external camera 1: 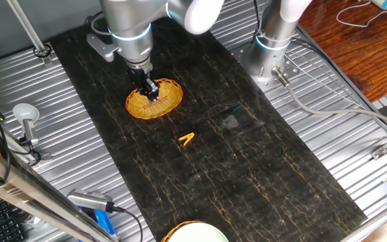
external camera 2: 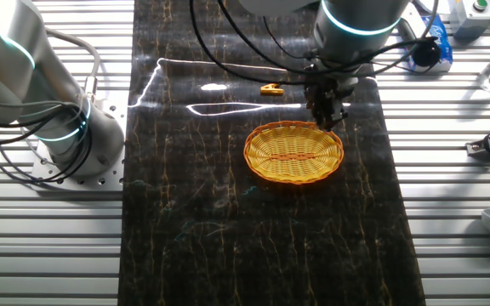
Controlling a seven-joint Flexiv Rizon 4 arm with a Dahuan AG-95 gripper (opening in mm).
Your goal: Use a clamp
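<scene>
The clamp (external camera 1: 187, 139) is a tiny yellow-orange V-shaped clip lying flat on the dark mat, apart from everything else. In the other fixed view it (external camera 2: 270, 87) lies beyond the basket. My gripper (external camera 1: 150, 90) points down over the far rim of the round woven basket (external camera 1: 154, 102), a good way from the clamp. In the other fixed view the gripper (external camera 2: 327, 113) hangs just above the basket's (external camera 2: 293, 153) back edge. Its fingers stand slightly apart and hold nothing.
A second robot base (external camera 1: 272, 47) stands at the mat's far right corner; it is also in the other fixed view (external camera 2: 54, 127). A white bowl (external camera 1: 193, 233) sits at the mat's near edge. Cables and a small stand (external camera 1: 25, 121) lie on the ribbed metal table.
</scene>
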